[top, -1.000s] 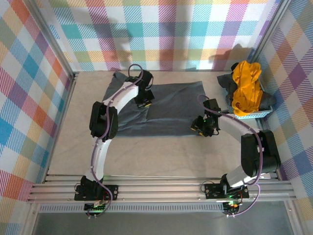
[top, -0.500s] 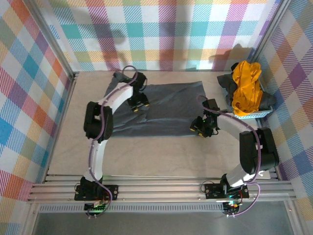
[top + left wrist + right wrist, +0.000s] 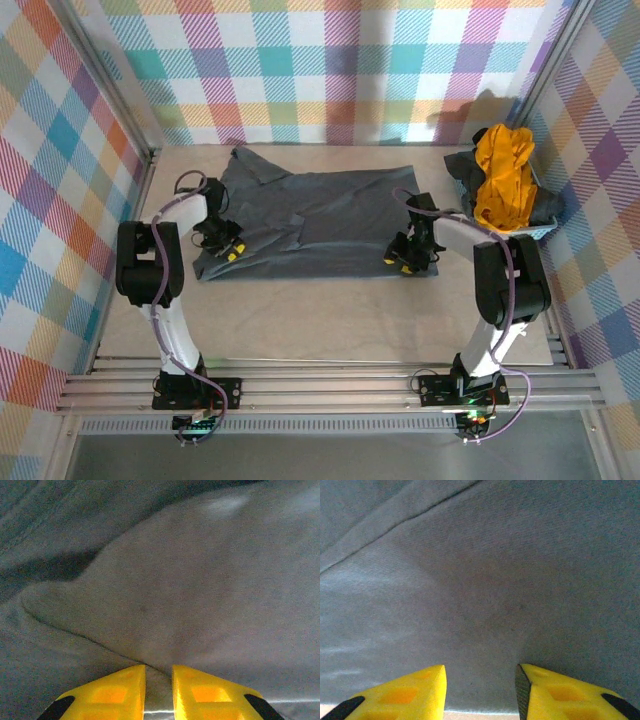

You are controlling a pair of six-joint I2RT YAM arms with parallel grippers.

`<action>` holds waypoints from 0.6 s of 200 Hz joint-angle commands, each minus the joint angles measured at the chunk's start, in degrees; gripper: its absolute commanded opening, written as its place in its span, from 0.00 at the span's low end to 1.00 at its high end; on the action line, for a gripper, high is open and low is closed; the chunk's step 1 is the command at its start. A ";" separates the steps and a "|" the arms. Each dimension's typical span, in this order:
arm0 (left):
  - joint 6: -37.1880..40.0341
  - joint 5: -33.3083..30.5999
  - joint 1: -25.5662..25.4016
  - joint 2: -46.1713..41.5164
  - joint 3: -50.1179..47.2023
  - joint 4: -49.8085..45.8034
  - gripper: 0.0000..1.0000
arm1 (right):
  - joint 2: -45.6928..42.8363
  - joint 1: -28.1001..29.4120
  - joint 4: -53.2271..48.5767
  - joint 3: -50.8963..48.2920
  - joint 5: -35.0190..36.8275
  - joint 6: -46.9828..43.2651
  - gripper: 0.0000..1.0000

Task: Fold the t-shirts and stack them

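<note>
A dark slate-grey t-shirt [image 3: 320, 215] lies spread wide on the table, with one sleeve bunched at the far left. My left gripper [image 3: 229, 249] sits at the shirt's near-left corner. In the left wrist view its gripper [image 3: 158, 668] has closed to a narrow gap on a fold of the shirt [image 3: 210, 580]. My right gripper [image 3: 402, 263] rests at the near-right hem. In the right wrist view its gripper [image 3: 480, 669] stands open, its fingers apart above the flat shirt [image 3: 495, 580]. A mustard-yellow t-shirt [image 3: 500, 175] and another dark grey t-shirt [image 3: 548, 207] are heaped at the right.
A light blue basket [image 3: 520, 236] holds the heaped shirts at the right wall. Bare beige table [image 3: 300, 320] runs between the shirt's near hem and the metal rail. Checked walls close in on three sides.
My left arm swung from the shirt's far middle out to its near-left corner, and its jaws opened, then narrowed on the cloth. The shirt's left side now lies spread wider. The right gripper barely moved.
</note>
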 commanded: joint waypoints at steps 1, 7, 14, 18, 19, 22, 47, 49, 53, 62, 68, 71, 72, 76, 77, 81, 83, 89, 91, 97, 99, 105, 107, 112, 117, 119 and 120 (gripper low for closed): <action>1.42 -1.81 2.53 2.45 1.09 1.74 0.21 | 3.12 -0.46 -5.03 3.81 2.83 -3.36 0.41; 2.20 -3.62 3.01 3.24 2.29 1.57 0.21 | 4.31 -0.55 -6.19 4.81 3.77 -3.81 0.41; 3.13 -5.73 3.48 4.00 3.56 1.46 0.20 | 5.78 -0.67 -8.11 6.11 4.90 -4.17 0.41; 3.54 -6.80 3.81 4.22 4.23 1.52 0.19 | 6.53 -0.77 -9.06 6.73 5.67 -4.41 0.41; 3.59 -7.04 3.89 4.30 4.37 1.53 0.19 | 6.91 -0.80 -9.54 7.01 6.03 -4.41 0.41; 3.95 -7.63 4.07 4.47 4.75 1.61 0.19 | 7.27 -0.90 -9.92 7.21 6.27 -4.48 0.41; 6.08 -10.34 5.59 4.74 6.76 1.54 0.18 | 10.20 -2.14 -13.32 8.21 8.55 -4.47 0.41; 6.23 -10.36 5.68 4.71 6.72 1.56 0.19 | 10.35 -2.18 -13.40 8.19 8.55 -4.43 0.41; 6.48 -10.17 5.76 4.69 6.85 1.67 0.19 | 10.55 -2.34 -13.51 8.06 8.54 -4.44 0.41; 7.03 -9.71 6.04 4.47 6.63 1.80 0.19 | 10.70 -2.50 -13.66 8.01 8.70 -4.71 0.41; 7.23 -9.57 6.09 4.14 6.47 1.79 0.19 | 10.70 -2.48 -13.62 8.03 8.48 -4.92 0.41; 7.42 -9.56 6.09 3.91 6.31 1.80 0.19 | 10.72 -2.50 -13.60 8.05 8.51 -4.94 0.41; 7.46 -9.56 6.09 3.84 6.24 1.80 0.19 | 10.75 -2.49 -13.64 8.07 8.53 -4.94 0.41; 7.59 -9.63 6.05 3.57 5.89 1.84 0.19 | 10.83 -2.49 -13.75 8.16 8.38 -5.10 0.40; 7.59 -9.65 6.07 3.49 5.77 1.87 0.19 | 10.85 -2.48 -13.76 8.17 8.33 -5.06 0.40; 7.69 -9.66 6.09 3.07 5.43 1.95 0.19 | 10.85 -2.53 -13.77 8.26 8.17 -5.13 0.40; 7.79 -9.79 6.09 2.93 5.11 2.04 0.19 | 10.95 -2.50 -13.85 8.27 8.12 -5.24 0.40; 8.03 -10.02 6.08 2.51 4.36 2.00 0.19 | 10.93 -2.44 -13.87 8.27 8.03 -5.21 0.40; 8.03 -10.14 6.09 2.42 4.10 1.94 0.19 | 10.89 -2.41 -13.91 8.27 8.02 -5.32 0.40; 8.13 -10.37 6.09 2.36 3.47 1.58 0.19 | 10.80 -2.40 -13.99 8.22 8.03 -5.35 0.40; 8.19 -10.43 6.09 2.32 3.24 1.44 0.19 | 10.79 -2.33 -14.09 8.20 8.07 -5.44 0.40; 8.21 -10.56 6.05 2.43 2.51 0.96 0.19 | 10.79 -2.18 -14.50 8.27 8.10 -5.70 0.39; 8.21 -10.54 6.08 2.44 2.25 0.76 0.19 | 10.74 -2.15 -14.70 8.27 8.17 -5.86 0.40; 8.17 -10.34 6.13 2.40 1.28 0.50 0.19 | 10.66 -1.84 -15.20 8.42 8.43 -6.25 0.39; 7.92 -9.92 6.09 2.30 0.31 0.60 0.19 | 10.49 -1.52 -15.79 8.45 8.84 -6.61 0.39; 7.72 -9.70 6.09 2.17 -0.30 0.69 0.19 | 10.45 -1.41 -16.03 8.51 8.89 -6.72 0.39; 7.61 -9.59 6.05 2.09 -0.67 0.76 0.19 | 10.40 -1.33 -16.18 8.48 8.94 -6.80 0.39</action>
